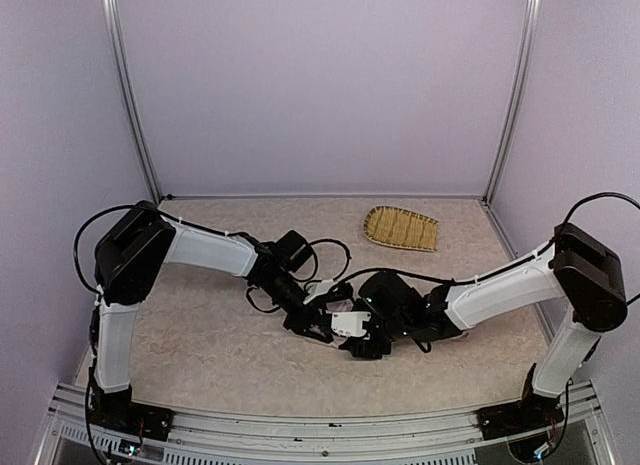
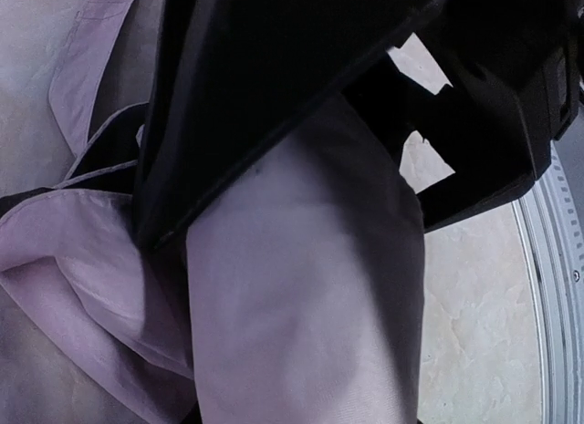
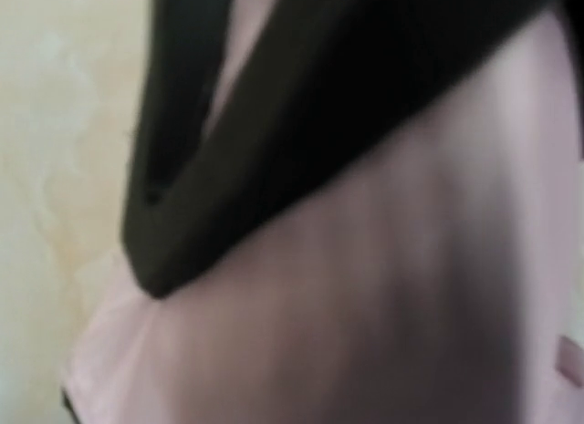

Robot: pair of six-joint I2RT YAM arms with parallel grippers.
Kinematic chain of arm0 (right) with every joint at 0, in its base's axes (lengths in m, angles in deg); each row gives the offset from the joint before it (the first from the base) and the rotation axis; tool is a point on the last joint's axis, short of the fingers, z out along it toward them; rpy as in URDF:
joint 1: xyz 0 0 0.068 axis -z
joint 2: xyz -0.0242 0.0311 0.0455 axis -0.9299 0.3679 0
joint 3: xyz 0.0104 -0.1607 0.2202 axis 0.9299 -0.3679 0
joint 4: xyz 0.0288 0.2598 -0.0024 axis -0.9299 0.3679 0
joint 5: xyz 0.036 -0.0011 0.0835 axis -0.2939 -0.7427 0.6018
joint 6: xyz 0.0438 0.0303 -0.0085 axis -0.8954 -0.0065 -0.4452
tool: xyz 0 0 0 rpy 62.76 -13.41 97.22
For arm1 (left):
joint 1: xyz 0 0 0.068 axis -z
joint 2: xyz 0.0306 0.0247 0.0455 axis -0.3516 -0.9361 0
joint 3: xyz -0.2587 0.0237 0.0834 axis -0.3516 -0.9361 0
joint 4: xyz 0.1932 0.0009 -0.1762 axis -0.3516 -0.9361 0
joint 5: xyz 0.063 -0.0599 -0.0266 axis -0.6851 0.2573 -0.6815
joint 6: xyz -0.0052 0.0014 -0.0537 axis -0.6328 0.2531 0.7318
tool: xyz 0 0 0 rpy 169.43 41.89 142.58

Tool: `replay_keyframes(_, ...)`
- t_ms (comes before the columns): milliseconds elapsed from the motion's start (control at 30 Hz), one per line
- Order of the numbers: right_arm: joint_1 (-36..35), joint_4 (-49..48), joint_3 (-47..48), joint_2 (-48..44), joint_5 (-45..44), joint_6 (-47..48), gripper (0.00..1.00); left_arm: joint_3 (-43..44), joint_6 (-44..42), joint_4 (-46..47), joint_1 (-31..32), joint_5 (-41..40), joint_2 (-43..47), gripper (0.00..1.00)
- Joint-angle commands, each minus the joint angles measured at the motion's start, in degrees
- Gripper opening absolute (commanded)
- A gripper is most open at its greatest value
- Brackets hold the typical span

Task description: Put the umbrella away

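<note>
Our left hand (image 1: 316, 329) and right hand (image 1: 361, 339) meet over the beige table (image 1: 200, 325), the pale pink, black-lined folding umbrella (image 2: 301, 315) bunched between them; we cannot tell whether either hand pinches it. Well beyond the right hand lies a woven bamboo tray (image 1: 400, 228).

Two arms (image 1: 205, 250), one woven tray (image 1: 402, 228), and, as far as the crowding shows, one umbrella (image 2: 301, 296).

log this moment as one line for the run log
task: put away umbrella | left tool: at umbrella, grip unclear | right tool: at umbrella, grip unclear | bamboo tray: far right, apart from both
</note>
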Motion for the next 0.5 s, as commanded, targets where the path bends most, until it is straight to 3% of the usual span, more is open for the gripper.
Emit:
replay_keyframes(0,-0.9,3.5,1.5,2.4,-3.3,0.9,0.64,-1.9,-0.7,-11.5,0.3,-1.9,-4.9,0.14)
replay_keyframes(67,-0.8,3.7,1.7,2.4,-3.4,0.0,0.40,-1.4,-0.7,-11.9,0.0,-1.8,-5.2,0.18)
replay_keyframes(133,-0.8,4.1,1.7,1.9,-2.5,-0.6,0.27,-2.3,1.0,-9.8,-0.6,-2.9,-4.0,0.36)
replay_keyframes(167,-0.9,4.2,1.6,1.5,-1.8,-0.8,0.23,-3.5,2.4,-7.1,-1.2,-3.3,-2.8,0.77)
replay_keyframes(200,-0.8,4.4,1.5,1.0,-0.9,-1.0,0.20,-5.3,3.9,-3.6,-1.9,-3.8,-0.8,0.96)
replay_keyframes(333,0.2,5.5,1.6,0.1,4.4,-2.0,0.13,-14.4,7.8,13.8,-4.2,-5.4,8.5,0.99)
replay_keyframes(467,2.4,7.7,2.4,-0.3,11.7,-3.0,0.09,-25.0,11.3,29.3,-2.6,-17.9,20.2,0.99)
